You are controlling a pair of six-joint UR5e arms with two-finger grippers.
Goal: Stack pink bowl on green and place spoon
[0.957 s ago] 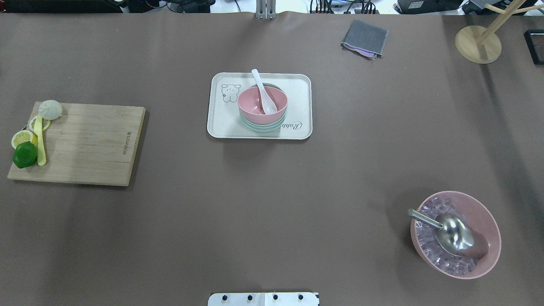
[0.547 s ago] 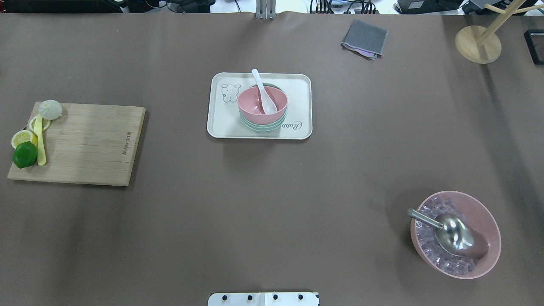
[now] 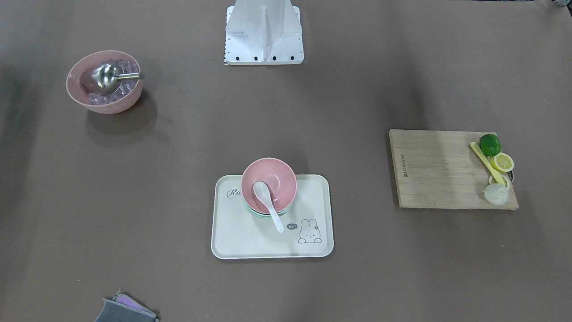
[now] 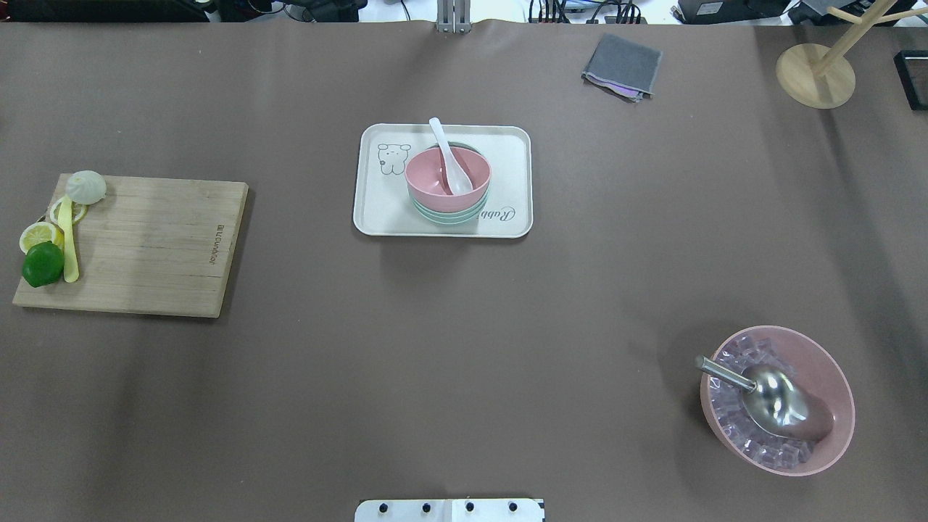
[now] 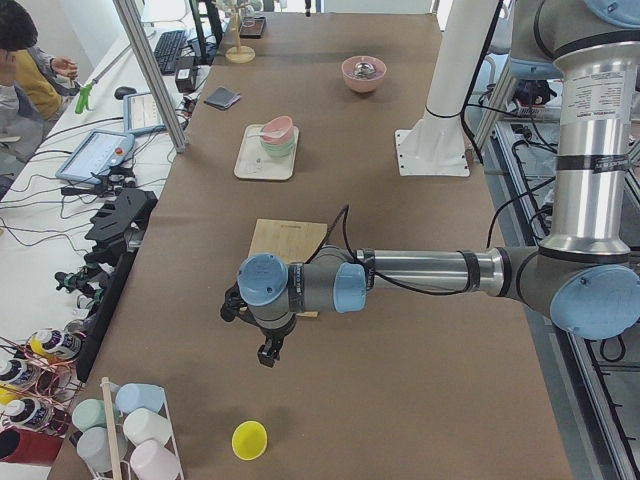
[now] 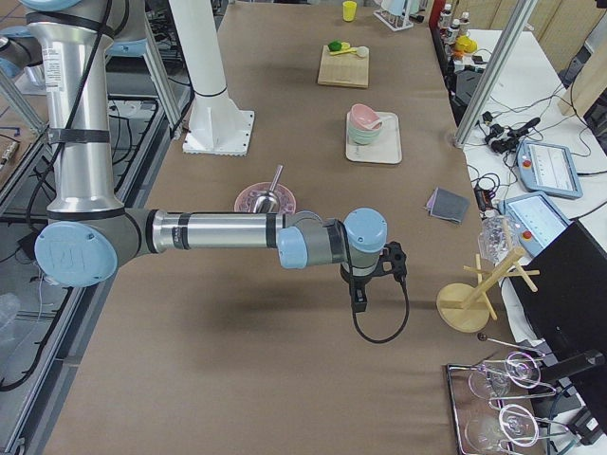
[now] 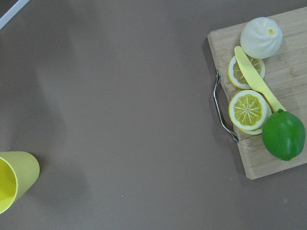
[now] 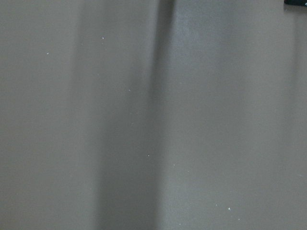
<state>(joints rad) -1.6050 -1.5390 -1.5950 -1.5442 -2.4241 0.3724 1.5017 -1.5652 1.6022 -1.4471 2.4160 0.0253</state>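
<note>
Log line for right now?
stack: pink bowl on green bowl, on tray | spoon: in pink bowl | left gripper: far from tray, state unclear | right gripper: same

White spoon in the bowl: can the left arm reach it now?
Probably yes: the white spoon lies uncovered, handle overhanging the pink bowl; nothing tall stands between it and the left gripper.

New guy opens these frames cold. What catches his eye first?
The tray at mid-table: a pink bowl nested in a green bowl, with a white spoon resting in the pink one, handle out over the rim. Next come the big ice bowl with a metal scoop on the robot's right, at its near side, and the board with a lime on its left.
</note>
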